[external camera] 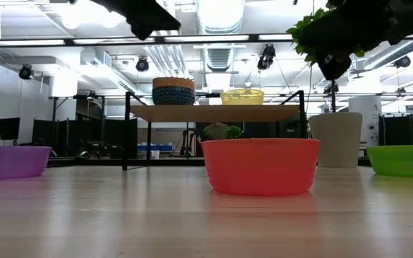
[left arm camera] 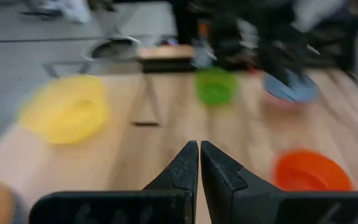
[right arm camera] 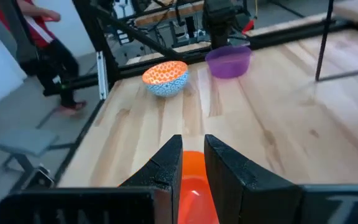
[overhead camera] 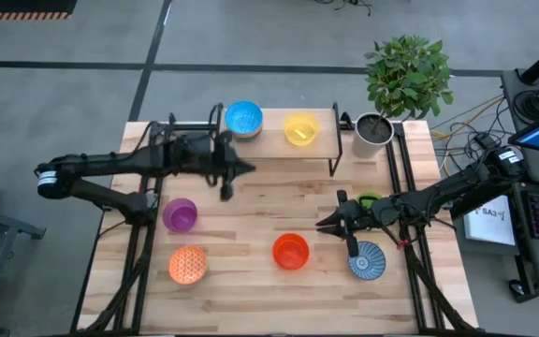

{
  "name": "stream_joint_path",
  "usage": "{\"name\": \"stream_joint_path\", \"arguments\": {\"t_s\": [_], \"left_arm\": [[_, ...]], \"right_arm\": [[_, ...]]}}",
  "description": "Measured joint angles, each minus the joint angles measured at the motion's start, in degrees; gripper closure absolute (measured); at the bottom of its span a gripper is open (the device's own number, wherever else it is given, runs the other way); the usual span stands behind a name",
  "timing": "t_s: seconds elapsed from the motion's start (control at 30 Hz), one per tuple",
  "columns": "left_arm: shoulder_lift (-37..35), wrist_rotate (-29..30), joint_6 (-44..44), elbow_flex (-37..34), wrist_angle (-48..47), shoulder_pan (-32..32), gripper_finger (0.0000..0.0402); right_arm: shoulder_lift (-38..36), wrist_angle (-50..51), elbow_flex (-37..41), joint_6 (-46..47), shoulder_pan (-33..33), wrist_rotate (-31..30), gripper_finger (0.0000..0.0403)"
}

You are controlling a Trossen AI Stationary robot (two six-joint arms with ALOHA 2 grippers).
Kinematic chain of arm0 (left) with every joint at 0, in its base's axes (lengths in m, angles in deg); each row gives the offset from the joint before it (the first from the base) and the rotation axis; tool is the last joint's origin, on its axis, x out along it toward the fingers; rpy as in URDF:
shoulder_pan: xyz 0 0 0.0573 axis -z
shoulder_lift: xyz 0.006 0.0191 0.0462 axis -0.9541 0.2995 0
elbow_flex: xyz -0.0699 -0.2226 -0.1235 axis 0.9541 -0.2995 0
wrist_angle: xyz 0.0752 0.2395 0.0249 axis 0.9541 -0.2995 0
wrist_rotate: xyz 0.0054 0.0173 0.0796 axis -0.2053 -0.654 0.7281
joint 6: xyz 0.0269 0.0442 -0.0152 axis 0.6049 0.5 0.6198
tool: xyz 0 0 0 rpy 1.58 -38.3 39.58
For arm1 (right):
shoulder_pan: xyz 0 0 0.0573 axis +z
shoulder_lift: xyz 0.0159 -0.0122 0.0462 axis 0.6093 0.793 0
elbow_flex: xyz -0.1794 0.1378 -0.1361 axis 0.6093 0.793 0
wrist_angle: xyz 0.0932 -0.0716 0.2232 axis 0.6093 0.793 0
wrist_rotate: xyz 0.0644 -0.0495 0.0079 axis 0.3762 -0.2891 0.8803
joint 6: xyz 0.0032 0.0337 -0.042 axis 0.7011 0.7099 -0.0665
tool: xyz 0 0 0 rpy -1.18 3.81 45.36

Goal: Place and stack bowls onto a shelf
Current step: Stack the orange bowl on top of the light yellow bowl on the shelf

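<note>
On the shelf [overhead camera: 269, 150] a blue bowl [overhead camera: 243, 118] sits stacked with a patterned one [external camera: 173, 89], and a yellow bowl [overhead camera: 300, 129] stands beside them. On the table rest the purple bowl [overhead camera: 180, 214], patterned orange bowl [overhead camera: 187, 265], red-orange bowl [overhead camera: 291, 251], blue-white striped bowl [overhead camera: 368, 260] and green bowl [overhead camera: 370, 198], which is partly under the right arm. My left gripper [overhead camera: 241, 171] [left arm camera: 199, 155] is shut and empty, just in front of the shelf. My right gripper [overhead camera: 324, 225] [right arm camera: 192, 149] hovers narrowly open to the right of the red-orange bowl [right arm camera: 194, 186].
A grey pot with a green plant [overhead camera: 374, 131] stands at the shelf's right end. Black frame rails run along the table's left and right sides. Bare wood lies between the shelf and the front row of bowls. A person [right arm camera: 36, 37] stands beyond the table's left side.
</note>
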Motion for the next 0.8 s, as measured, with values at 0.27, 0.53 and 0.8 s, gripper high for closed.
{"name": "stream_joint_path", "arguments": {"t_s": [0.27, 0.53, 0.8], "left_arm": [[-1.54, 0.7, 4.83, -1.03, -5.33, 10.86, 0.0401], [-8.19, 3.49, 6.13, -11.23, -0.44, 12.13, 0.0401], [-22.93, 10.83, 6.18, -21.34, 8.13, 12.09, 0.0401]], "right_arm": [[0.15, 2.15, -2.02, 4.76, 0.0, -3.71, 0.0346], [2.55, 19.01, -13.5, 4.15, 0.0, -4.55, 0.0346], [12.35, 35.31, -26.44, 3.42, 0.0, -4.39, 0.0346]]}}
